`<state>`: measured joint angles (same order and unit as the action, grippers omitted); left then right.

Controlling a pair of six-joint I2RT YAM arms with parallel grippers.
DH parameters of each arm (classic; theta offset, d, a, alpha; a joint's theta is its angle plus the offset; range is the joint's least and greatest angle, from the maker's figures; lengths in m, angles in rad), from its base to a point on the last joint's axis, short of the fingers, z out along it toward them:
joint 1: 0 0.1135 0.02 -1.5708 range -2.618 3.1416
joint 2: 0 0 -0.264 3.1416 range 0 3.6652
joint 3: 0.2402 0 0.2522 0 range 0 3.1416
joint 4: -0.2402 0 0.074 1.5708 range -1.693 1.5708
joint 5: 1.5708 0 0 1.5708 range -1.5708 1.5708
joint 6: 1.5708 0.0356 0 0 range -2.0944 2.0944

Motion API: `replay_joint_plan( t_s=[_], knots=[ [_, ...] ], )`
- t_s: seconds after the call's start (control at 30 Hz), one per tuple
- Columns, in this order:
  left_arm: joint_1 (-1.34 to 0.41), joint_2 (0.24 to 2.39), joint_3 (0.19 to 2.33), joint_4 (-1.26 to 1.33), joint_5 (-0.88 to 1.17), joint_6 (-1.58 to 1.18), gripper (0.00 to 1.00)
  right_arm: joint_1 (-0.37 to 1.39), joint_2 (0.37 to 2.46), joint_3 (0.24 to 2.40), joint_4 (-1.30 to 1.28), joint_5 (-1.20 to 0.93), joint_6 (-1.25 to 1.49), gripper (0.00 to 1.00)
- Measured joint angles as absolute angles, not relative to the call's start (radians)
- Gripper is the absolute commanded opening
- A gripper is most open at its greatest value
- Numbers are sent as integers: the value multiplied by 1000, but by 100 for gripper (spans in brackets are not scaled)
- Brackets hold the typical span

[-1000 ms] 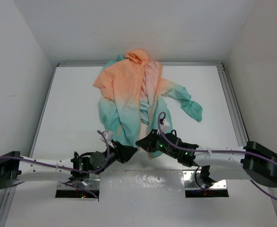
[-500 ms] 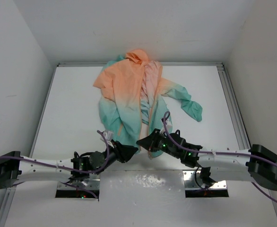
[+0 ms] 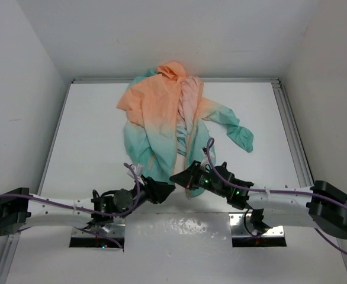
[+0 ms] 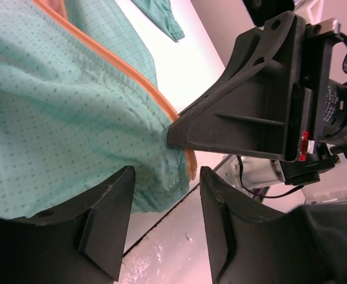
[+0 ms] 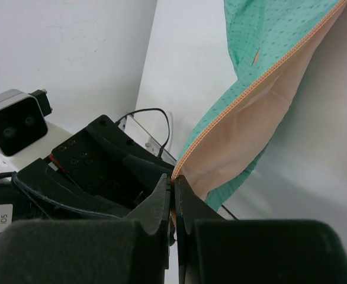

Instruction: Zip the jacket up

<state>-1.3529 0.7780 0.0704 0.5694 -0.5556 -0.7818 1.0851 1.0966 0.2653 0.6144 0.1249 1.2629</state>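
Teal hem of the jacket [image 3: 156, 118] pinched in my right gripper [image 5: 173, 190], my left gripper [image 4: 164, 201] spread just beside it.

My right jaws are pressed together on the orange zipper tape [image 4: 123, 74] at the bottom corner of one front panel. The jacket lies open and rumpled on the white table [image 3: 90, 130], with its hood toward the far wall and its hem toward my bases. My left jaws stand apart with teal cloth at the gap, unclamped as far as I can see. I judge this the opening step: gathering the two lower zipper ends. Next, I think, my left jaws must close on the other panel's lower end and hold it steady so the halves can meet. I cannot make out the slider.
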Motion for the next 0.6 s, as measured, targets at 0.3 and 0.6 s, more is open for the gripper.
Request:
replay_joint_plan(
  t_s=[0.3, 0.6],
  knots=[
    [-1345, 811, 70, 630, -544, -759, 10, 1074, 1102, 260, 635, 102, 1284, 0],
    [-1345, 809, 70, 640, -545, -752, 0, 1062, 1102, 256, 644, 101, 1287, 0]
  ],
)
